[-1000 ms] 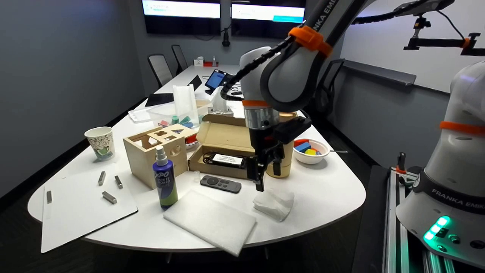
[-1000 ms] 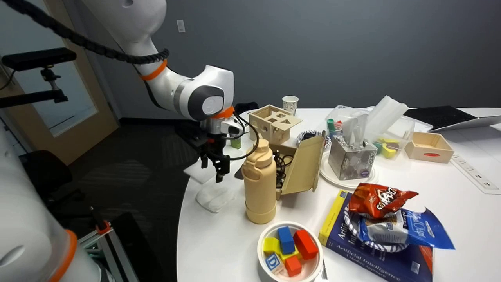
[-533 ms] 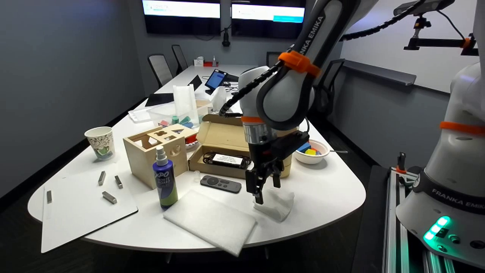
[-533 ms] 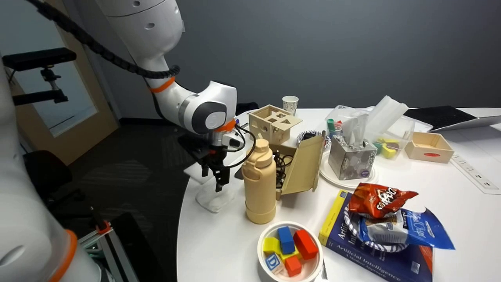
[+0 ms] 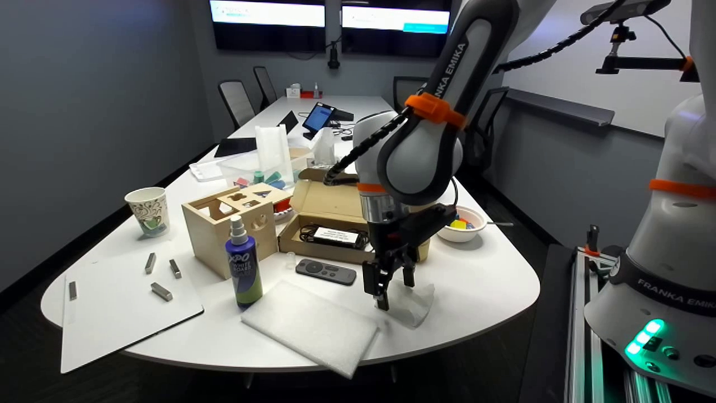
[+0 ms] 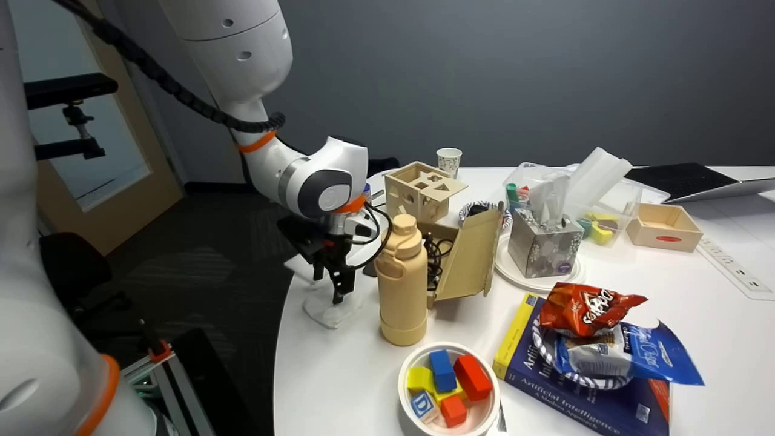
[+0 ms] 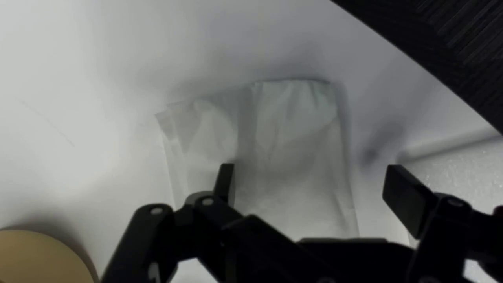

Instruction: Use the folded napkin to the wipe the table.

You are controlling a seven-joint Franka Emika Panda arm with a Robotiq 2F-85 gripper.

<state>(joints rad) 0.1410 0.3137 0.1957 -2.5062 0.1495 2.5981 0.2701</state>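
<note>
Gripper [image 7: 310,177], jaws wide & empty, over folded napkin [image 7: 275,153] on table [image 5: 481,291], nr edge. Step (judged): pre-grasp, no wipe yet. Next: prob. lower, centre on napkin, close, then wipe.

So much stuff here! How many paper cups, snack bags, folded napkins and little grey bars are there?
Paper cup: 1
Snack bags: 2
Folded napkin: 1
Little grey bars: 4
Total: 8
</note>
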